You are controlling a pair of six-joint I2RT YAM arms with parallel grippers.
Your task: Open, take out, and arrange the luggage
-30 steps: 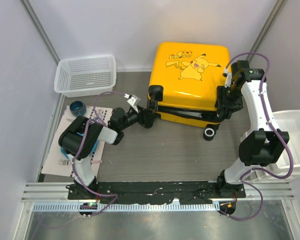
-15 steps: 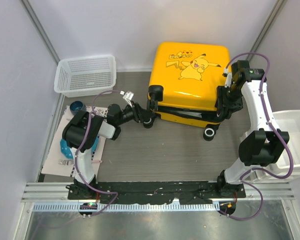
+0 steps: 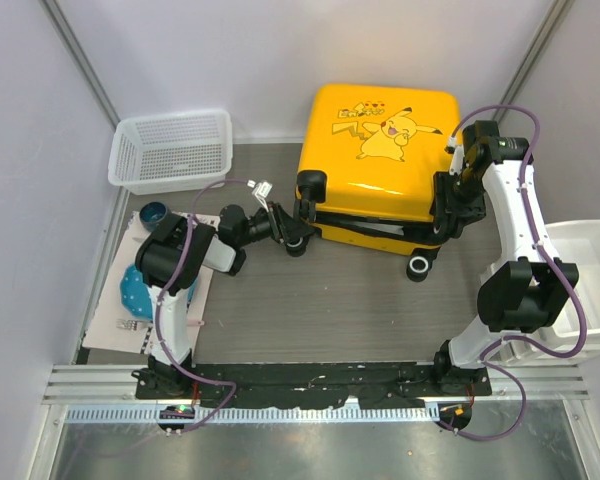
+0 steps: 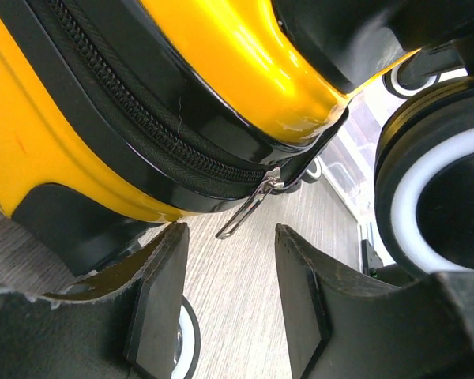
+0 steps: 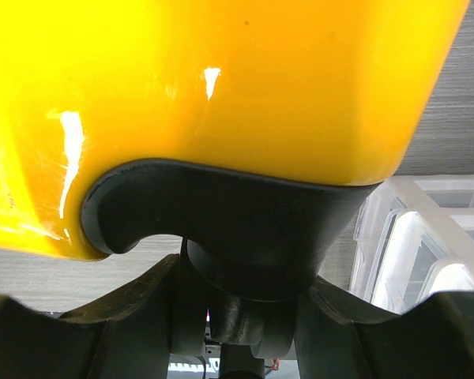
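Observation:
The yellow Pikachu luggage (image 3: 380, 150) lies flat at the back of the table, shut, with its black zip band (image 4: 134, 118) facing the arms. My left gripper (image 3: 298, 238) is at its near-left corner. In the left wrist view the gripper (image 4: 229, 292) is open, and a thin metal zip pull (image 4: 249, 209) hangs just above the gap, untouched. My right gripper (image 3: 450, 215) is at the near-right corner. In the right wrist view it (image 5: 241, 316) is shut round the black wheel mount (image 5: 237, 229) under the yellow shell.
A white mesh basket (image 3: 170, 150) stands at the back left. White drawer bins (image 3: 590, 270) stand at the right edge. A paper sheet (image 3: 130, 320) with blue items lies by the left arm. A loose-looking black wheel (image 3: 418, 266) shows at the luggage's near side.
My left arm has shifted back and slightly to the right and its wrist has turned, while the gripper stayed at the luggage's near-left corner. The right arm has not moved.

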